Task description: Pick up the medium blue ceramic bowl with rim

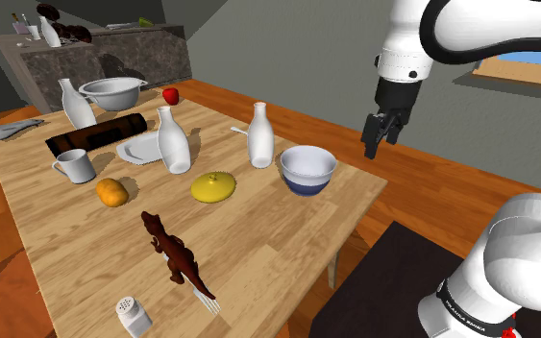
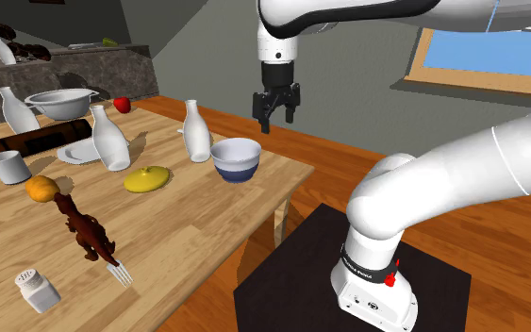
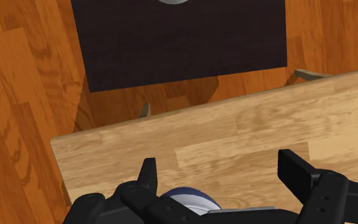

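Where the pale wooden bench (image 1: pixel 258 240) spreads widest, the task's round bowl (image 1: pixel 307 168), white inside with a blue lower wall and a plain rim, stands upright on it, close to a bench corner. Off the bench edge nearest the bowl sits the dark box stand (image 1: pixel 374 288), from which the white arm with dark joints (image 1: pixel 422 38) rises well above the bowl. Its all-black gripper (image 1: pixel 378 146) hangs in the air to the shoulder view's right of the bowl, higher than it and touching nothing. The fingers (image 3: pixel 296 168) are spread apart with nothing between them. In the wrist view a slice of the bowl (image 3: pixel 187 198) shows low between the finger roots.

To the shoulder view's left of the bowl, a tall white bottle (image 1: pixel 261 136) stands just beside it. A brown toy dinosaur (image 1: pixel 174 252) lies well apart from the bowl, a flat yellow lid (image 1: pixel 215 186) rests near it, and a small white shaker (image 1: pixel 133 314) stands farthest off.
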